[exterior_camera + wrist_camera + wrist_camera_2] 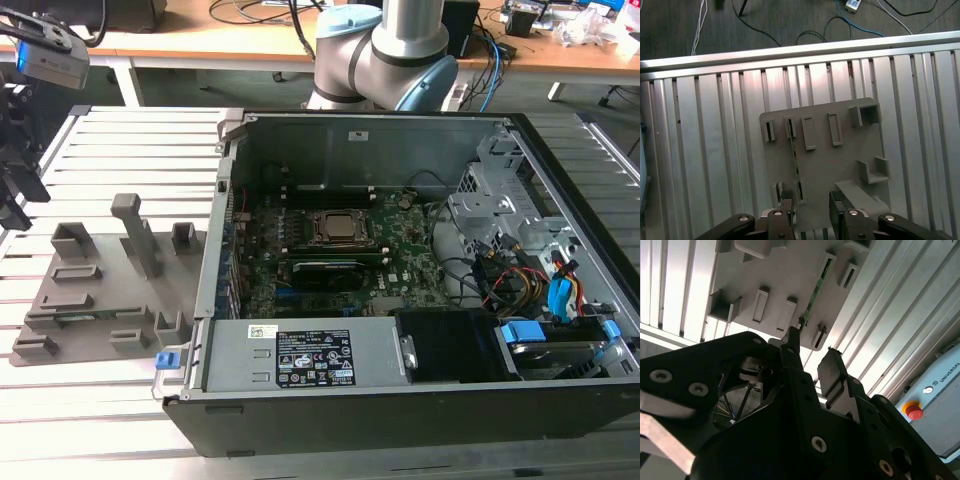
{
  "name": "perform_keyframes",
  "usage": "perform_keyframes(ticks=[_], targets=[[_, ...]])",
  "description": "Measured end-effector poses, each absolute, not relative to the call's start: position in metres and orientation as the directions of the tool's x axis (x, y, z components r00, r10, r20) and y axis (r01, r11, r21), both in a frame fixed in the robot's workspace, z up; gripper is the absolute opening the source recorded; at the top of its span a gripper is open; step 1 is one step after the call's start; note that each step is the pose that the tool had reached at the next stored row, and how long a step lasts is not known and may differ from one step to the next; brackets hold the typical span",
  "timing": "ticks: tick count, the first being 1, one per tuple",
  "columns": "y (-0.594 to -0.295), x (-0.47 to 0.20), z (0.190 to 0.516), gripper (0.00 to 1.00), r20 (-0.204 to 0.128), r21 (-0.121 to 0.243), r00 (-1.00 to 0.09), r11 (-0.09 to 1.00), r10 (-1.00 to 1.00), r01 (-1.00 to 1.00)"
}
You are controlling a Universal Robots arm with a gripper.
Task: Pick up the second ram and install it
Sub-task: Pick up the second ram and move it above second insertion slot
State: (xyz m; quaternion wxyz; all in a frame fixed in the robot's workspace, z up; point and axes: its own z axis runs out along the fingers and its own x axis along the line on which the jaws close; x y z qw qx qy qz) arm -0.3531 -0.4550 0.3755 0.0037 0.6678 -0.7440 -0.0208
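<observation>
At the exterior view's far left, the grey camera box on the arm's wrist (pixel 45 55) hangs over the ribbed aluminium bench (pixel 130 140), at about eleven o'clock from the grey plastic fixture plate with upright posts (pixel 100 290). The second ram, a long thin green circuit-board stick (pixel 795 160), stands on edge in that plate's slots, and both wrist views look down on it. The black two-fingered pincer (pixel 812 206) is spread wide and has hold of nothing. In the first wrist view the near end of the stick sits inside the gap, close beside one finger (pixel 787 206) and well off the other. How high the fingertips ride above the board I cannot tell.

The step in hand looks like the approach for the pick, as the ram is not yet gripped. By my judgement a clean grasp calls for centring the gap over the thin board and squaring the fingers to its flat faces, because the slot walls sit close on either side of it.

Further right in the exterior view, at three o'clock from the plate, lies the open black computer case (pixel 400 420). Its metal side wall (pixel 212 260) is just beside the plate's edge, and the green motherboard (pixel 400 250) lies inside. That wall and the tall grey post (pixel 135 230) are the edges to mind. Straight above the plate there is open room.
</observation>
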Motion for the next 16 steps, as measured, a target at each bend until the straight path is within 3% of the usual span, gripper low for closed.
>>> perform_keyframes(ticks=[16], targets=[[-0.4550,-0.3531,0.3656,0.42,-0.022,0.036,-0.108,0.107,-0.994,-0.994]])
